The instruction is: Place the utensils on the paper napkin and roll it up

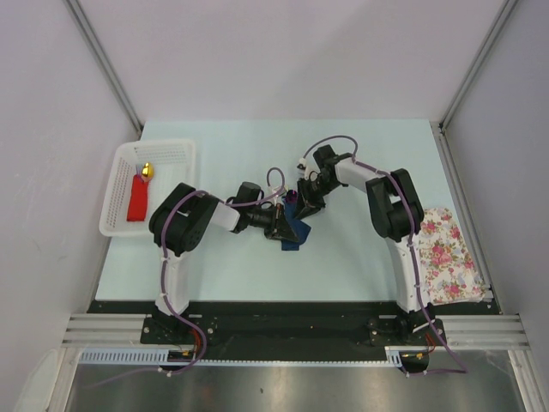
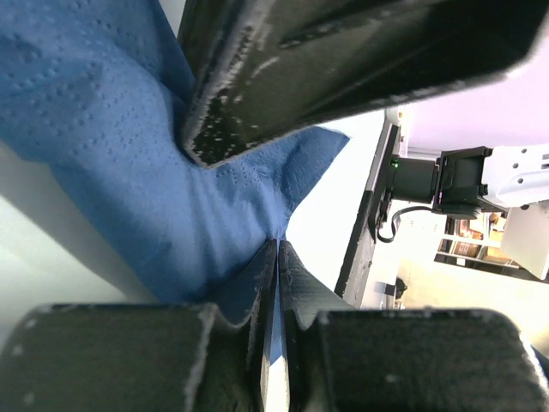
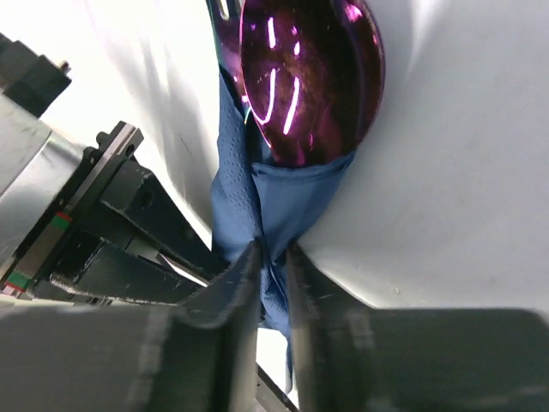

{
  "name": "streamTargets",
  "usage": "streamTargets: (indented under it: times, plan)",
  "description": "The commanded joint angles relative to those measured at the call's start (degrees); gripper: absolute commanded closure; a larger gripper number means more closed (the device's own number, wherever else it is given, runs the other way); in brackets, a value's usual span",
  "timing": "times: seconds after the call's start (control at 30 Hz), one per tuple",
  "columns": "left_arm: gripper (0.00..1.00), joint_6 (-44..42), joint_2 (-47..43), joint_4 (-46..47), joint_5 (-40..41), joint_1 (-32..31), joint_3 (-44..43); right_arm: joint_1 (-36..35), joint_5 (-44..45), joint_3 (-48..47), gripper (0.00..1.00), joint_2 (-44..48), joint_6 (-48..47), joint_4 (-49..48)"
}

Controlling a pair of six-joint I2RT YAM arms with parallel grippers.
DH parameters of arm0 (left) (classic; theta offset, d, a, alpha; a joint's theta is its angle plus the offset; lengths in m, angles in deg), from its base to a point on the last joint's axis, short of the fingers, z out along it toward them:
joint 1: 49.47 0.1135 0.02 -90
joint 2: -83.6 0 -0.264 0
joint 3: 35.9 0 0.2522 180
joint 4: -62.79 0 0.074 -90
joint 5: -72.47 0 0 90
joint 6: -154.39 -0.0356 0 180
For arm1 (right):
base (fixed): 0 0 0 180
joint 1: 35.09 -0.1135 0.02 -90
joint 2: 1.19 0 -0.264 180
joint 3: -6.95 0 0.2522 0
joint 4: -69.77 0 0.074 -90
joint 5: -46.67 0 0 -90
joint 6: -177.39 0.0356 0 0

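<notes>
The navy paper napkin (image 1: 294,233) lies crumpled at the table's middle, between both grippers. My left gripper (image 1: 280,222) is shut on a fold of the napkin (image 2: 154,189); its jaws pinch the blue paper. My right gripper (image 1: 302,199) is shut on another fold of the napkin (image 3: 274,206). A shiny purple spoon bowl (image 3: 309,77) sticks out of the napkin just beyond the right fingers (image 3: 236,283); a bit of the utensils (image 1: 292,197) shows purple in the top view. The handles are hidden in the paper.
A white basket (image 1: 167,153) at the left holds a red napkin roll (image 1: 137,199) with a gold spoon bowl sticking out. A floral cloth (image 1: 446,256) lies at the right edge. The other arm's black gripper body (image 3: 103,223) is close beside the right fingers.
</notes>
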Motion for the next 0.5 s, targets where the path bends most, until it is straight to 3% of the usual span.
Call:
streamTargets:
  times: [0.0, 0.03, 0.13, 0.2, 0.23, 0.3, 0.47]
  plan:
    - [0.89, -4.31, 1.33, -3.67, 5.86, 0.02, 0.49, 0.12, 8.92, 1.83, 0.87, -6.64, -2.43, 0.73]
    - [0.89, -4.31, 1.33, -3.58, 5.86, 0.19, 0.49, 0.47, 8.57, 1.83, 0.97, -6.81, -2.17, 0.73]
    - [0.89, -4.14, 1.33, -3.49, 5.86, 0.37, 0.50, 1.70, 6.02, 2.00, 1.00, -6.56, -1.81, 0.38]
    - [0.89, -4.14, 1.42, -3.58, 5.95, 0.46, 0.58, 2.85, 2.78, 2.61, 0.94, -5.25, -1.56, 0.04]
    - [0.89, -4.22, 1.42, -3.58, 5.86, 0.46, 0.58, 3.11, 1.54, 2.88, 0.84, -4.54, -1.38, -0.23]
    - [0.89, -4.31, 1.50, -3.49, 5.95, 0.46, 0.67, 4.42, -1.89, 4.02, 0.76, -2.52, -0.77, -1.02]
    - [0.89, -4.14, 1.77, -3.32, 6.13, 0.54, 0.76, 5.66, -4.44, 5.08, 0.79, -0.22, -1.64, -0.85]
